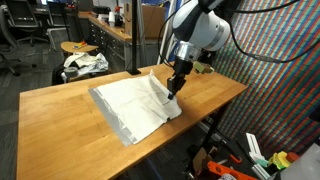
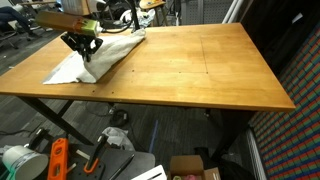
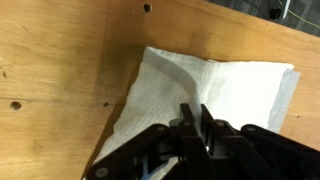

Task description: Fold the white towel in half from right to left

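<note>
**Hand pinched on a raised towel edge**

Hand point(image 1: 176, 86) fingers are drawn narrow and clamped on one edge of the towel point(image 1: 128, 108). That edge is lifted off the desk point(image 1: 55, 110) into a soft ridge. In the wrist view the dark fingers point(image 3: 190, 118) are seen pressed close together over the white cloth point(image 3: 235, 85). The towel is thin, finely woven and lightly creased, and roughly rectangular where it is spread flat. It is laid toward one end of the desk, with a corner brought close to the edge in an exterior view point(image 2: 60, 76), and the hand point(image 2: 82, 47) is set over it there.

The desk is made of warm, smooth wooden planks, and its wide remainder point(image 2: 200, 70) is shown in that view. It is carried on dark metal legs point(image 2: 58, 125). Small dark spots point(image 3: 15, 105) are marked in the wood in the wrist view. A workshop room is shown behind, and a finely patterned, many-coloured panel point(image 1: 275, 55) is stood beside the desk.

An open cardboard box point(image 2: 190, 166) is set on the floor in front of the desk. Some pink and yellow-green items can be seen inside, but what they are cannot be made out.
</note>
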Tool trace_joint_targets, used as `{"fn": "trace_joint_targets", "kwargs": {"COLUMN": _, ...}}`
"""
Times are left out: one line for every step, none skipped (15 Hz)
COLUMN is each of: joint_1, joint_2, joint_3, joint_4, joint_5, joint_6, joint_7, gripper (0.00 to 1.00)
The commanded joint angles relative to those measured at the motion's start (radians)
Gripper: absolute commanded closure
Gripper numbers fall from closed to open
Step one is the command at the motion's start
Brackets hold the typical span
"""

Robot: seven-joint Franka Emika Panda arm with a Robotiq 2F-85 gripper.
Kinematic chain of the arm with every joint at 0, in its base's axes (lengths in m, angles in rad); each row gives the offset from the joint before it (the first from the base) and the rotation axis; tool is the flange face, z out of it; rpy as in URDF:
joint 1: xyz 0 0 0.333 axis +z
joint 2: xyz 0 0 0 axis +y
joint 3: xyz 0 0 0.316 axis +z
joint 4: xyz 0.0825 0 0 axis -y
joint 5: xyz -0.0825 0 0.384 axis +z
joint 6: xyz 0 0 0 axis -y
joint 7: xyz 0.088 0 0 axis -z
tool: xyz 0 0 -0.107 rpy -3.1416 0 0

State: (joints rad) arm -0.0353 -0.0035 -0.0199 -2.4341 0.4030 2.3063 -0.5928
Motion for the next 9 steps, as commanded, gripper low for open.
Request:
{"fn": "trace_joint_targets", "kwargs": {"joint_1": 0.029, "joint_2": -0.072, "joint_3": 0.018, "joint_4": -0.059, "joint_5": -0.018, "joint_6": 0.063, "joint_7": 0.044, "gripper": 0.87}}
{"fn": "trace_joint_targets", "kwargs": {"joint_1": 0.036, "joint_2": -0.082, "joint_3": 0.022, "joint_4": -0.068, "joint_5": -0.02, "joint_6": 0.074, "joint_7": 0.052, "gripper": 0.88}}
{"fn": "trace_joint_targets", "kwargs": {"joint_1": 0.043, "joint_2": -0.09, "joint_3": 0.025, "joint_4": -0.078, "joint_5": -0.023, "joint_6": 0.086, "joint_7": 0.056, "gripper": 0.87}}
{"fn": "trace_joint_targets", "kwargs": {"joint_1": 0.049, "joint_2": -0.098, "joint_3": 0.027, "joint_4": -0.087, "joint_5": -0.026, "joint_6": 0.093, "joint_7": 0.06, "gripper": 0.87}}
{"fn": "trace_joint_targets", "kwargs": {"joint_1": 0.056, "joint_2": -0.105, "joint_3": 0.029, "joint_4": -0.095, "joint_5": -0.028, "joint_6": 0.103, "joint_7": 0.061, "gripper": 0.87}}
{"fn": "trace_joint_targets", "kwargs": {"joint_1": 0.062, "joint_2": -0.113, "joint_3": 0.031, "joint_4": -0.104, "joint_5": -0.031, "joint_6": 0.106, "joint_7": 0.065, "gripper": 0.86}}
{"fn": "trace_joint_targets", "kwargs": {"joint_1": 0.069, "joint_2": -0.119, "joint_3": 0.032, "joint_4": -0.113, "joint_5": -0.031, "joint_6": 0.114, "joint_7": 0.064, "gripper": 0.87}}
{"fn": "trace_joint_targets", "kwargs": {"joint_1": 0.076, "joint_2": -0.128, "joint_3": 0.033, "joint_4": -0.122, "joint_5": -0.028, "joint_6": 0.115, "joint_7": 0.065, "gripper": 0.86}}
{"fn": "trace_joint_targets", "kwargs": {"joint_1": 0.083, "joint_2": -0.135, "joint_3": 0.035, "joint_4": -0.132, "joint_5": -0.024, "joint_6": 0.122, "joint_7": 0.065, "gripper": 0.88}}
